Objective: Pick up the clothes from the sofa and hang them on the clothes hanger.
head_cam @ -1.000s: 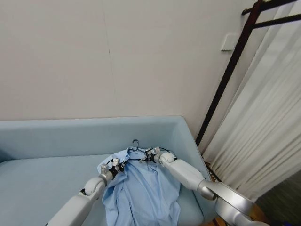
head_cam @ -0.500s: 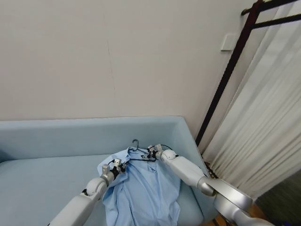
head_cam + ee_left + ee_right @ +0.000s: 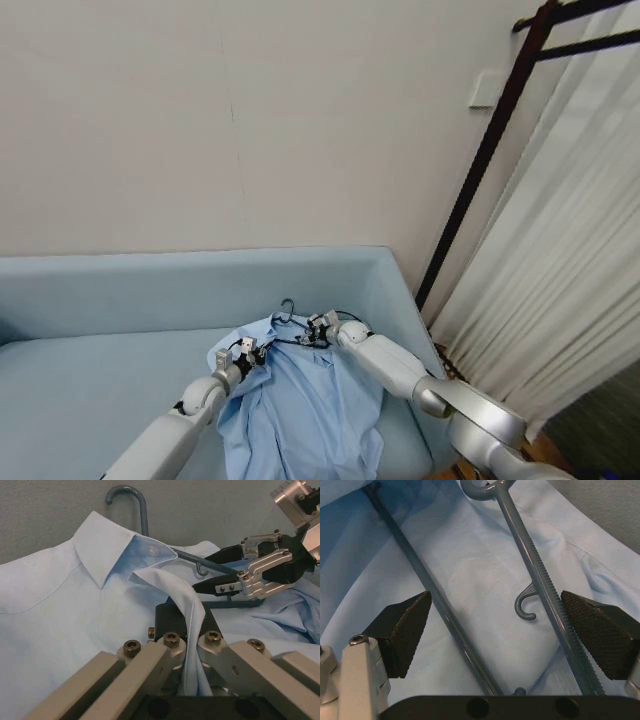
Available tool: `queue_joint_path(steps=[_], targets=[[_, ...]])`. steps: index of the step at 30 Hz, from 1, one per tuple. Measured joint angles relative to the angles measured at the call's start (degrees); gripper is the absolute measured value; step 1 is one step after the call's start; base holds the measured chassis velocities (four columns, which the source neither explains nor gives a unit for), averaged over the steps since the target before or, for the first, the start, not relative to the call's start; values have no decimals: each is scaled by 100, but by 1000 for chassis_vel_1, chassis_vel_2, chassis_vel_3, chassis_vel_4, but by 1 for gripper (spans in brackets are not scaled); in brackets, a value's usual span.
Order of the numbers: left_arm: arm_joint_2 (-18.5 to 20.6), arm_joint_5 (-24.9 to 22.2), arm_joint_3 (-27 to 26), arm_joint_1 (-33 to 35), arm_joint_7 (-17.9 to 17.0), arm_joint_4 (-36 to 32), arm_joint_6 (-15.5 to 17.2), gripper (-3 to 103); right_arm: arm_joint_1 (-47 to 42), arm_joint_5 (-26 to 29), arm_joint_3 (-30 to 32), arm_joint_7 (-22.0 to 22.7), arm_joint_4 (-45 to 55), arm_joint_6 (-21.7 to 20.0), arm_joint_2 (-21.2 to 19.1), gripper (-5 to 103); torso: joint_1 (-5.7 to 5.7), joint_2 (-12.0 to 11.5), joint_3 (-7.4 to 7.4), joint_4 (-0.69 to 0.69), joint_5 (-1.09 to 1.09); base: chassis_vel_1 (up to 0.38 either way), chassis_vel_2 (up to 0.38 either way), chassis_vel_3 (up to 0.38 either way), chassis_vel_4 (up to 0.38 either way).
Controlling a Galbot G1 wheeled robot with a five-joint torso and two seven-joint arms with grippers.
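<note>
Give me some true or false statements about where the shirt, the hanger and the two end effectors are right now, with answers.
1. The shirt lies on the sofa. True.
2. The right end effector is shut on the hanger. False: it is open, with its pads either side of the hanger's bars.
3. The left end effector pinches the shirt's front edge. True.
4. The shirt hangs on the dark rack. False: it lies on the sofa, and the rack stands off to the right.
5. The hanger's hook sticks out above the collar. True.
</note>
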Motion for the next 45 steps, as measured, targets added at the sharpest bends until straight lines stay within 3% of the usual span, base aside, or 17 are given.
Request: queue_joint_path(steps=[9, 17, 27, 30, 32, 33, 37, 45], targets=[[29, 1, 2, -3, 32, -11, -9, 0, -166, -30, -219, -185, 591, -153, -418, 84, 0, 0, 0, -2, 0, 0, 0, 0, 0], [17, 11, 23, 2, 31, -41, -8, 0, -194, 92, -43, 311, 732, 117, -565, 84, 0, 0, 0, 0, 1, 0, 0, 0, 0], [-69, 61, 114, 4, 3, -47, -2, 0, -491, 830, 176, 1145, 1610, -13, -1290, 84, 0, 0, 0, -1, 0, 0, 0, 0, 0], [-65, 61, 123, 2, 1, -47, 0, 0, -680, 792, 190, 1171, 1924, -11, -1465, 84, 0, 0, 0, -1, 1, 0, 0, 0, 0], [-59, 61, 141, -12, 1, -17, 1, 0, -1009, 232, 194, 1214, 2437, -31, -1746, 83, -1, 0, -1, -3, 1, 0, 0, 0, 0], [-59, 61, 141, -12, 1, -17, 1, 0, -1009, 232, 194, 1214, 2437, -31, -1746, 83, -1, 0, -1, -3, 1, 0, 0, 0, 0], [-88, 60, 163, -22, 0, 36, 1, 0, -1265, -777, 154, 1410, 2691, -17, -1801, 93, -1, 0, -1, -2, 0, 0, 0, 0, 0], [-101, 59, 177, -28, -1, 54, 3, 0, -1291, -1338, 114, 1593, 2688, 213, -1626, 102, -1, 0, 0, -1, 0, 0, 0, 0, 0]])
